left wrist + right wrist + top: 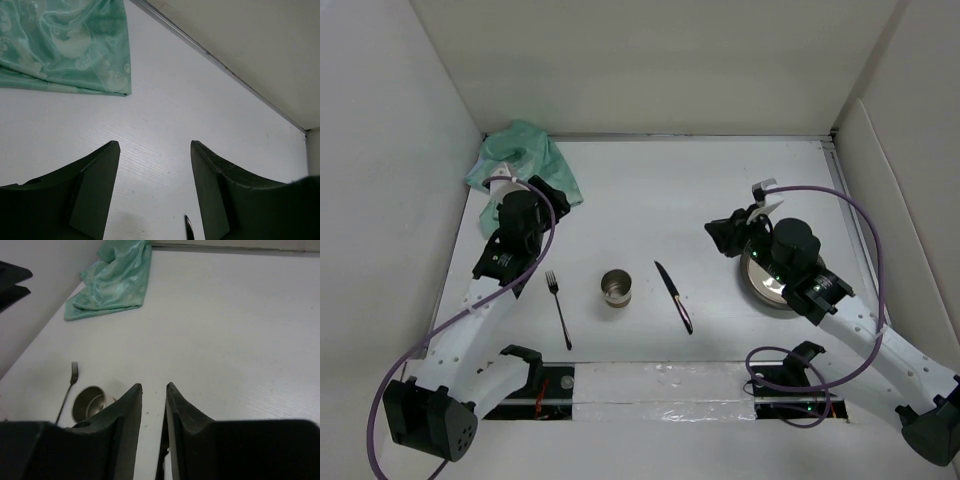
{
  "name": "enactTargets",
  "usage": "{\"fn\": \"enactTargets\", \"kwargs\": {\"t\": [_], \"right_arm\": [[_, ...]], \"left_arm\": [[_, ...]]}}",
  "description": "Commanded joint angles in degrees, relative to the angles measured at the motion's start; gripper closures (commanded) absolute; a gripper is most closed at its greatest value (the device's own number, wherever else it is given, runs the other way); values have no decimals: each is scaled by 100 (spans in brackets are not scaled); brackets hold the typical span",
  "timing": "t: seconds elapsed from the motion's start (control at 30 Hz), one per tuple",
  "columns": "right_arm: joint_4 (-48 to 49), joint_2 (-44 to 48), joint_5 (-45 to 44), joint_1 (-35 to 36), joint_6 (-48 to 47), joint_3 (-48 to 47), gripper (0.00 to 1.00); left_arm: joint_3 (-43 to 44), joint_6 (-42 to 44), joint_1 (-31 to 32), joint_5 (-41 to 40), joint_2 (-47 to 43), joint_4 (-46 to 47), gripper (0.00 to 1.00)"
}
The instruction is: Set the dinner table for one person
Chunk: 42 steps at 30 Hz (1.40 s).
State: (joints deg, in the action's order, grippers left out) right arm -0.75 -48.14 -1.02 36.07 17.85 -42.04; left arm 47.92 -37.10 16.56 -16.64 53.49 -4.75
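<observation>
The dinner table [650,190] is a plain white top walled by white panels. On its near half lie a fork [558,308], a small metal cup [616,288] and a dark knife [673,296] in a row. A metal plate [756,282] sits at the right, partly hidden under my right arm. My left gripper [552,192] is open and empty beside the green cloth [525,158]. In the left wrist view the gripper [155,145] hangs over bare table. My right gripper [720,232] is left of the plate, its jaws a narrow gap apart and empty [154,386].
The green cloth [65,45] lies crumpled in the far left corner. The cup [89,402] and fork [67,390] show left of my right fingers. White walls close in the left, far and right sides. A dark strip runs along the near edge [650,385].
</observation>
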Motion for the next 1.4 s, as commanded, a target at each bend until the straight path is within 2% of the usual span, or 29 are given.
{"fn": "enactTargets", "kwargs": {"t": [0.0,0.03,0.07,0.1,0.13,0.23,0.27,0.33,0.43,0.47,0.5,0.53,0.57,0.6,0.63,0.67,0.7,0.73,0.83,0.93,1.1,1.23,1.37], "right_arm": [[287,77,23,22,0,-49,75],[121,103,-4,22,0,-93,81],[102,120,-56,22,0,-102,94],[128,155,-65,22,8,-59,99],[320,164,-48,22,0,-6,100],[209,94,57,22,35,-58,100],[146,77,58,22,52,-85,100],[303,59,58,22,70,2,100],[322,68,49,22,114,73,100],[295,68,58,22,123,82,100],[304,59,58,22,123,100,100],[304,68,58,22,114,152,100],[313,50,58,22,114,179,100],[304,59,58,75,105,196,100],[260,77,66,75,96,205,100],[208,103,58,75,105,223,100],[251,129,58,75,114,258,100],[312,156,58,75,140,319,99],[313,191,58,75,149,416,92],[189,270,14,75,158,416,86],[103,252,-39,75,184,416,77],[173,279,-3,75,210,565,71],[163,323,-48,75,263,661,70]], "left_arm": [[209,-104,14,-102,91,404,44],[235,-113,14,-93,108,440,44],[287,-122,14,-111,135,440,47],[384,-113,14,-128,170,440,50],[411,-122,14,-216,179,440,54],[323,-183,-81,-165,205,738,86],[297,-218,-152,-59,223,878,100],[271,-271,-293,73,328,958,100],[323,-262,-346,-339,601,985,100],[445,-280,-346,-435,827,924,96],[533,-350,-468,-593,951,802,87],[595,-385,-617,-490,1083,696,67],[630,-438,-984,-332,1310,713,51],[622,-456,-1240,226,1443,791,42],[631,-491,-1504,536,1566,896,37],[709,-534,-2002,783,1872,889,38],[762,-535,-2190,986,2032,888,39],[823,-491,-2322,944,2181,845,48],[1078,-272,-2491,479,2796,660,67],[1421,-236,-2543,302,3438,502,72],[1799,-561,-2745,389,4239,493,73],[1870,-737,-2992,495,4555,546,61],[1818,-728,-2992,311,4661,528,61]]}}
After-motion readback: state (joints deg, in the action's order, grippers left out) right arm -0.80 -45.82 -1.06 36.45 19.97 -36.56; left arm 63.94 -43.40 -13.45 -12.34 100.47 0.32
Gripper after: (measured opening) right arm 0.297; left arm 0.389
